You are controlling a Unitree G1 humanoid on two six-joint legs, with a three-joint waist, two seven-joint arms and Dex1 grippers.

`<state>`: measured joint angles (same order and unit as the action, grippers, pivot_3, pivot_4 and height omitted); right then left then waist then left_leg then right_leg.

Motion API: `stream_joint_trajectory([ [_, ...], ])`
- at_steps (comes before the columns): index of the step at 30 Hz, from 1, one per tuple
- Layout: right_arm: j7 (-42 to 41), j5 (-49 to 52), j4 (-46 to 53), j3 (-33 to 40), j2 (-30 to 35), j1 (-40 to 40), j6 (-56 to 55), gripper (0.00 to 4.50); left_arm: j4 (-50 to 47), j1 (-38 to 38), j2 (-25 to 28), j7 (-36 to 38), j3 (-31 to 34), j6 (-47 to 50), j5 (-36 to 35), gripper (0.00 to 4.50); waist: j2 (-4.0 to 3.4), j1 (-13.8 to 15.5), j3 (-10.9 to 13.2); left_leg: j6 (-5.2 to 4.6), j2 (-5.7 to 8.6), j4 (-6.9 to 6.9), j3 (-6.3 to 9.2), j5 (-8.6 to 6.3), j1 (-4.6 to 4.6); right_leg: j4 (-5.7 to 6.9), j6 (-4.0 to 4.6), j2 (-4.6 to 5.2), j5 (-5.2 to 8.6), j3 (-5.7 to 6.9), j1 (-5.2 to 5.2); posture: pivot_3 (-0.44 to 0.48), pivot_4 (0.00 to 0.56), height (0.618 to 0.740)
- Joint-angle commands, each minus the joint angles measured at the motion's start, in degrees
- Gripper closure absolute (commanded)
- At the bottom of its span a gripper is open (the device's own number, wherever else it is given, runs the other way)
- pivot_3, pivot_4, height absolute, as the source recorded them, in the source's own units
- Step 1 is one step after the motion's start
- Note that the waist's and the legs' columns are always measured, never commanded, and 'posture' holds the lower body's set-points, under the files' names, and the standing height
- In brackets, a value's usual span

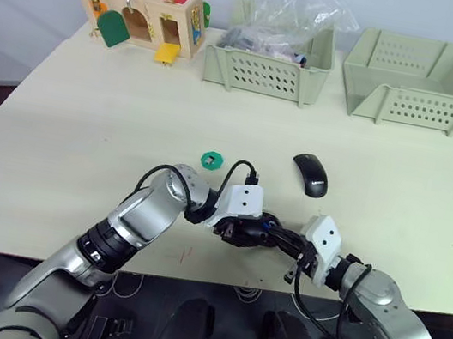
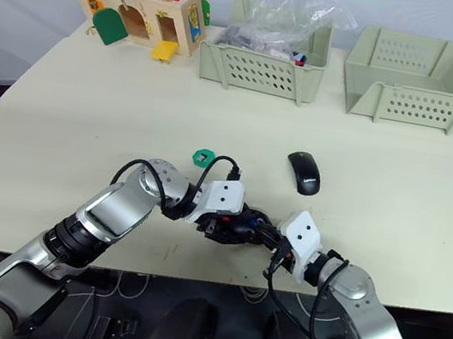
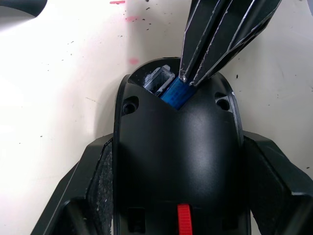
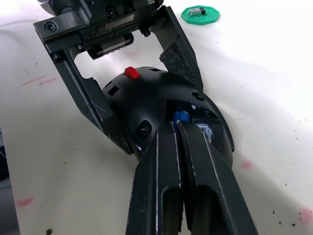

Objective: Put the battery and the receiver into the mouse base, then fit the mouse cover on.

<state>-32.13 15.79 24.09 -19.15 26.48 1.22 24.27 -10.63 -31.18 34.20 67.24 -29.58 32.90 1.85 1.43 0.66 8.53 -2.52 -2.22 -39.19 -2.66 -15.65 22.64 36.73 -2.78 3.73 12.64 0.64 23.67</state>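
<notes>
My left gripper (image 1: 242, 229) is shut on the black mouse base (image 3: 176, 156), its two fingers clamping the sides; a red patch shows on the base. The blue battery (image 3: 175, 93) lies in the base's open compartment. My right gripper (image 4: 176, 128) is shut, and its closed tips touch the battery's (image 4: 181, 116) end. The mouse cover (image 1: 309, 174), a glossy black shell, lies on the table beyond both grippers. A small grey receiver (image 4: 198, 11) rests on a green disc (image 1: 211, 160) to the left of the cover.
At the table's (image 1: 84, 137) far edge stand a wooden lock box (image 1: 139, 14), a green crate with a plastic bag (image 1: 271, 59), and an empty green crate (image 1: 420, 80). The table's front edge lies just below the grippers.
</notes>
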Motion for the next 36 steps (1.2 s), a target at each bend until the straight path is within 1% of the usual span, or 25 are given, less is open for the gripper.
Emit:
stream_joint_trajectory([
  [1,0.0,-0.24,-4.5,-0.99,-0.9,1.39,4.43,4.43,-0.01,0.9,0.01,0.86,-2.14,0.21,-0.05,1.6,0.0,-0.02,-0.15,0.0,0.0,0.0,-0.01,0.0,-0.01,0.0,0.02,0.0,-0.01,-0.01,0.0,0.0,0.15,0.74],
  [5,-0.67,0.4,-4.89,-0.11,-1.32,1.06,5.08,4.43,0.45,0.94,-0.02,0.84,-2.2,-0.03,-0.04,1.6,0.01,-0.03,-0.25,0.0,0.0,0.02,0.0,0.0,-0.02,0.0,0.04,0.0,0.0,-0.01,0.0,0.0,0.15,0.74],
  [8,-2.52,5.38,-0.3,5.69,-1.67,0.14,2.72,4.43,0.29,1.17,0.13,0.87,-2.15,0.02,-0.12,1.6,-0.02,0.03,-0.3,0.0,-0.01,0.03,-0.01,0.0,-0.02,0.0,0.05,-0.01,0.0,-0.02,0.0,0.0,0.15,0.74],
  [11,-6.61,12.04,5.54,12.07,1.78,-0.41,4.6,4.43,-0.05,1.53,0.43,0.84,-2.07,0.07,-0.18,1.6,-0.1,0.08,-0.21,0.0,0.0,0.03,-0.02,0.0,0.05,-0.01,0.16,0.0,-0.07,-0.02,0.02,0.0,0.15,0.74],
  [14,-8.82,15.42,7.6,14.87,4.72,-0.07,6.4,4.43,-0.26,1.68,0.52,0.73,-2.08,0.13,-0.25,1.6,-0.14,0.08,-0.18,0.0,0.03,0.02,-0.03,0.0,0.07,-0.04,0.15,0.04,-0.08,-0.03,0.02,0.0,0.15,0.74],
  [15,-10.45,16.75,8.5,16.4,6.61,0.43,6.89,4.43,-0.25,1.64,0.49,0.69,-2.1,0.17,-0.29,1.6,-0.2,0.1,-0.16,0.0,0.01,0.03,-0.01,0.0,0.06,-0.04,0.15,0.0,-0.08,-0.02,0.02,0.0,0.15,0.74],
  [16,-13.29,17.39,9.58,18.31,9.78,1.46,6.45,3.9,-0.24,1.63,0.43,0.64,-2.11,0.18,-0.33,1.6,-0.21,0.12,-0.15,0.0,0.01,0.03,0.02,-0.01,0.06,-0.02,0.16,0.0,-0.07,0.0,0.02,0.0,0.15,0.74],
  [17,-15.28,17.71,10.34,19.6,12.0,2.24,6.05,3.65,-0.28,1.65,0.39,0.59,-2.11,0.19,-0.36,1.6,-0.26,0.18,-0.12,0.0,0.01,0.05,0.02,0.0,0.05,-0.02,0.16,-0.01,-0.07,0.01,0.02,0.0,0.15,0.74],
  [18,-18.52,17.83,10.64,21.57,14.96,3.54,4.7,3.21,-0.17,1.54,0.34,0.5,-2.16,-0.15,-0.22,1.6,-0.28,0.25,-0.1,0.0,0.01,0.04,0.03,-0.01,0.07,-0.03,0.16,-0.01,-0.07,0.02,0.02,0.0,0.15,0.74],
  [19,-21.49,18.46,10.55,23.7,17.45,5.04,3.57,2.64,-0.08,1.37,0.21,0.5,-2.1,-0.07,-0.32,1.6,-0.28,0.23,-0.1,0.0,0.02,0.04,0.02,-0.01,0.09,-0.05,0.16,0.0,-0.07,0.03,0.02,0.0,0.15,0.74],
  [20,-23.79,18.81,10.12,25.83,19.36,6.49,2.57,2.27,-0.04,1.2,0.15,0.54,-2.08,-0.04,-0.39,1.6,-0.29,0.27,-0.09,0.0,0.02,0.04,0.01,-0.01,0.1,-0.05,0.15,0.01,-0.07,0.02,0.02,0.0,0.15,0.74],
  [21,-25.89,18.97,9.49,27.93,21.1,8.03,1.41,1.76,0.03,1.07,0.11,0.57,-2.05,-0.12,-0.44,1.6,-0.25,0.22,-0.08,0.0,0.04,0.03,-0.01,-0.01,0.1,-0.08,0.14,0.03,-0.07,-0.01,0.02,0.0,0.15,0.74],
  [23,-28.31,19.46,8.48,31.22,22.73,10.51,0.12,0.96,0.14,0.95,0.2,0.7,-2.02,-0.26,-0.52,1.6,-0.26,0.2,-0.08,0.0,0.04,0.03,-0.01,-0.01,0.08,-0.09,0.05,0.02,-0.01,-0.01,0.01,0.0,0.15,0.74],
  [24,-29.03,19.59,8.23,32.08,23.04,11.25,-0.29,0.43,0.2,0.92,0.22,0.7,-2.02,-0.32,-0.52,1.6,-0.26,0.22,-0.08,0.0,0.04,0.03,-0.01,-0.01,0.07,-0.09,-0.03,0.02,0.03,-0.01,0.01,0.0,0.15,0.74],
  [25,-29.59,19.39,8.0,32.77,23.21,11.99,-0.88,0.1,0.21,0.9,0.19,0.68,-1.97,-0.37,-0.57,1.6,-0.25,0.21,-0.08,0.0,0.04,0.03,0.0,-0.01,0.07,-0.08,-0.03,0.02,0.04,-0.02,0.01,0.0,0.15,0.74],
  [29,-30.95,19.1,7.41,34.41,23.08,13.71,-2.32,0.05,-0.05,0.94,0.24,0.65,-1.86,-0.28,-0.76,1.6,-0.26,0.22,-0.08,0.0,0.03,0.03,-0.01,-0.01,0.08,-0.08,-0.03,0.02,0.03,-0.02,0.01,0.0,0.15,0.74],
  [36,-31.03,18.19,6.15,34.55,22.09,14.96,-4.24,0.05,-0.71,1.11,0.69,0.56,-1.71,0.16,-0.71,1.6,-0.25,0.22,-0.08,0.0,0.03,0.03,0.0,-0.01,0.08,-0.08,-0.03,0.02,0.03,-0.02,0.01,0.0,0.15,0.74],
])
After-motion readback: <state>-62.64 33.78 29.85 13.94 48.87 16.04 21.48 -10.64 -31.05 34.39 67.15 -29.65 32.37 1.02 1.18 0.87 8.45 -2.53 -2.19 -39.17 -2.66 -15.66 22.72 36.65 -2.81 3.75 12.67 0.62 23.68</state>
